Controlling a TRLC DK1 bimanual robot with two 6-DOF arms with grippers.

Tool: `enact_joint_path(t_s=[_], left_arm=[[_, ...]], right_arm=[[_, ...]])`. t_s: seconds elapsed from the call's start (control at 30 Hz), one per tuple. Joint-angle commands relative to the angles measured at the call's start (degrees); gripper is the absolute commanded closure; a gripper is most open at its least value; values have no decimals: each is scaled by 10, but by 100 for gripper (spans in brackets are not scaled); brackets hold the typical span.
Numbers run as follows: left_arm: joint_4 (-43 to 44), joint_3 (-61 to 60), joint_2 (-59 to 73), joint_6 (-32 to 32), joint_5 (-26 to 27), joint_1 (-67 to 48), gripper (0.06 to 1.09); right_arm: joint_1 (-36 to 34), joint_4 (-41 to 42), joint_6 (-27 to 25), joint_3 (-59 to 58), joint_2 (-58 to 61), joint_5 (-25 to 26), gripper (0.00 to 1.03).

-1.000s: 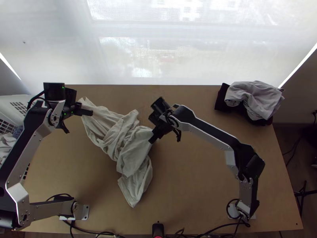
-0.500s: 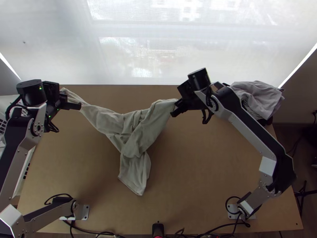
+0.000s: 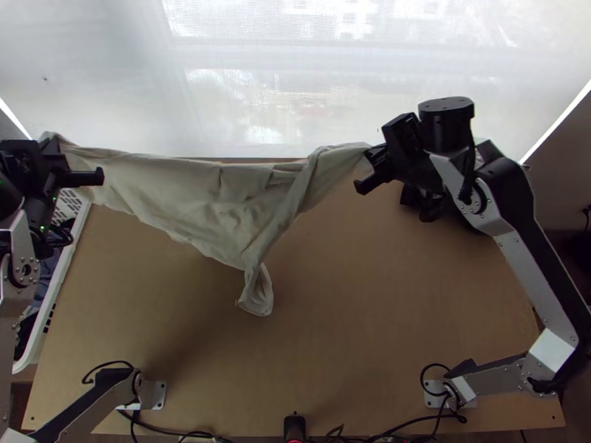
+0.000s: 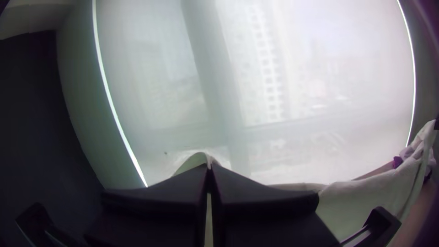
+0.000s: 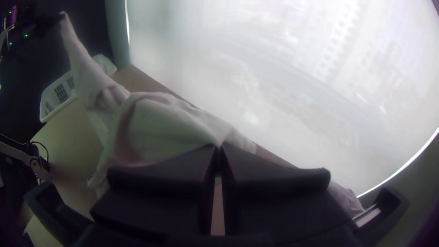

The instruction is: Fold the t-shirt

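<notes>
The pale t-shirt [image 3: 214,199] hangs stretched between both grippers above the table's far part, creased, its lower part narrowing to a bunched end near the middle of the table. At the far left, my left gripper [image 3: 74,177] is shut on one end of it; in the left wrist view the left gripper [image 4: 209,169] pinches cloth at its tips. My right gripper [image 3: 369,168] is shut on the opposite end, right of centre. Cloth [image 5: 169,123] spreads out from the tips of the right gripper [image 5: 219,148] in the right wrist view.
A white basket [image 3: 70,255] with dark and blue cloth stands at the table's left edge. Dark cloth [image 3: 425,203] lies at the back right, partly behind the right arm. The wooden table [image 3: 354,317] extends below the t-shirt. A window blind [image 3: 310,81] hangs behind.
Both grippers have moved apart and toward the table's far edge, the left one leftward, the right one rightward. The t-shirt has gone from a bunched heap to hanging stretched between them.
</notes>
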Motion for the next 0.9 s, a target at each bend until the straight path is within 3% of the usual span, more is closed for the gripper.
enact_joint_path(t_s=[0.0, 0.4, 0.7, 0.87], left_arm=[[37, 41, -33, 3, -3, 30, 105], [70, 73, -109, 23, 15, -24, 105], [8, 70, -155, 34, 33, -120, 105], [-5, -6, -147, 41, 36, -135, 105]], right_arm=[[-10, 12, -25, 27, -60, 36, 100], [-4, 43, -47, 67, -132, 60, 100], [1, 59, -56, 134, -151, 66, 100], [1, 64, -50, 128, -126, 66, 100]])
